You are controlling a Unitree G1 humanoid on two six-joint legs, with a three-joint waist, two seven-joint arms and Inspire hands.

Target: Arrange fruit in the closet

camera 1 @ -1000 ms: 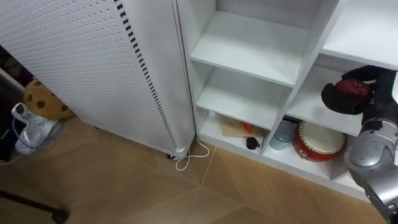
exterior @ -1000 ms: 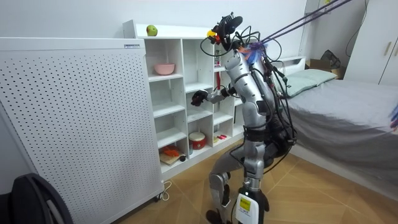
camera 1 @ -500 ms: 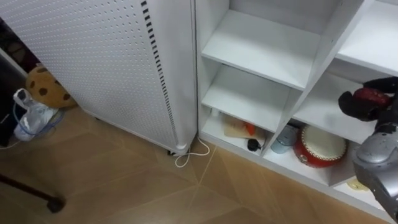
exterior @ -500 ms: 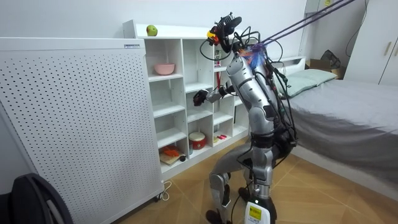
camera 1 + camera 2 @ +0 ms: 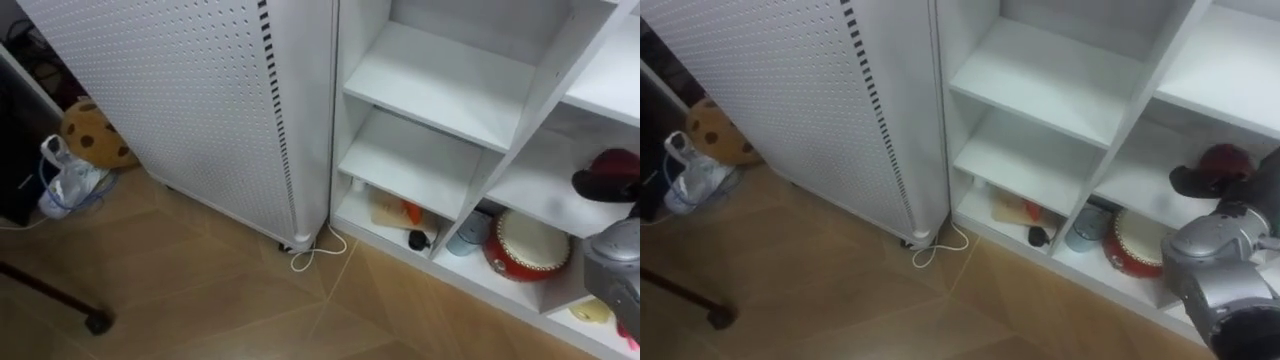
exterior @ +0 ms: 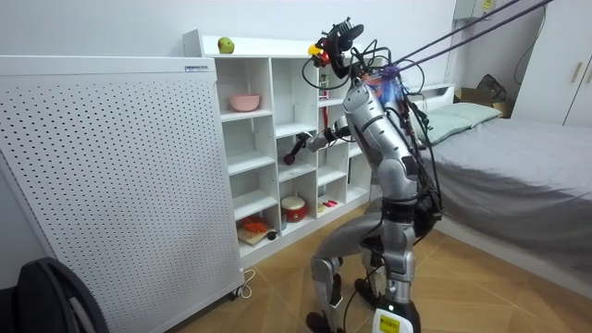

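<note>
A white perforated panel point(image 5: 200, 100) stands on the wood floor point(image 5: 200, 295), with a white cord point(image 5: 318, 250) looped at its foot. At the left a brown plush point(image 5: 92, 133) lies beside a plastic bag point(image 5: 62, 182). A red drum point(image 5: 527, 247) sits just beside a blue cup point(image 5: 467, 235). The room view shows a pink bowl point(image 6: 245, 102) and a bed point(image 6: 518, 166).

The closet point(image 5: 440, 85) is white, the panel point(image 5: 170, 90) white and dotted, the fruit point(image 5: 618, 162) dark red.
</note>
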